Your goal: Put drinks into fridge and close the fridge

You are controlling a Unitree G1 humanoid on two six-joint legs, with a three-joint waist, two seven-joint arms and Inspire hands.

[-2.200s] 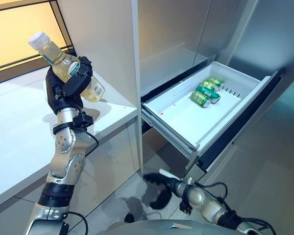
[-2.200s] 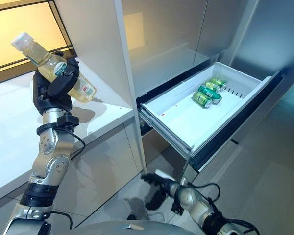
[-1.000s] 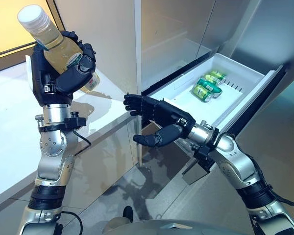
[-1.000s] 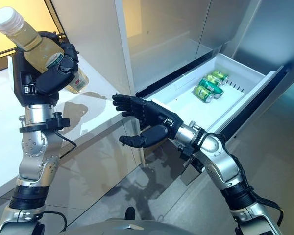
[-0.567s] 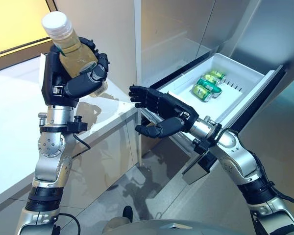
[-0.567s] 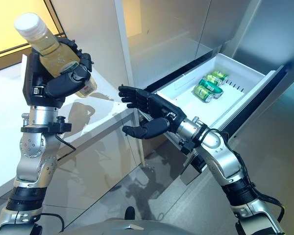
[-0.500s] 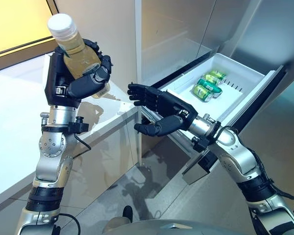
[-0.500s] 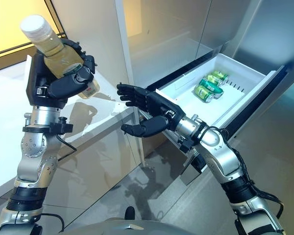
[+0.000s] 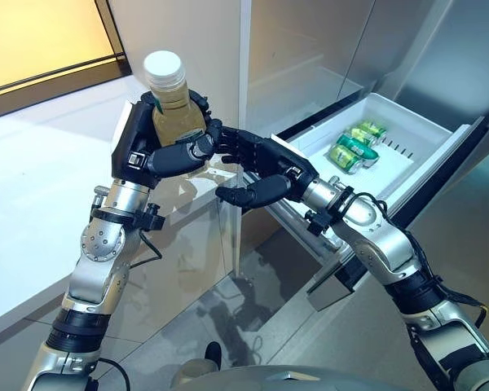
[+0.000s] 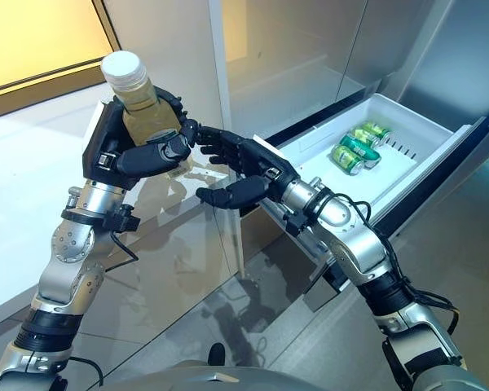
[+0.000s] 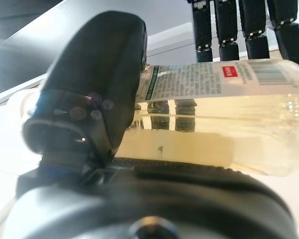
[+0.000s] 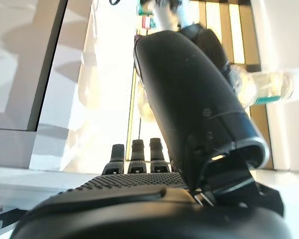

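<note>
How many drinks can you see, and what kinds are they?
Bottle, held in the left hand: 1
Green cans, lying in the open drawer: 4
Total: 5 drinks

The bottle point(image 9: 172, 104) holds pale yellow liquid under a white cap; in the left wrist view its label is white with fine dark print, a green edge band, a small red patch and a black barcode. Both the left robot hand point(image 9: 159, 151) and the right robot hand point(image 9: 257, 175) are black. The cans point(image 9: 352, 147) are green with silver ends. The drawer point(image 9: 428, 155) is white inside, dark-fronted. The surface point(image 9: 41, 171) is white.
</note>
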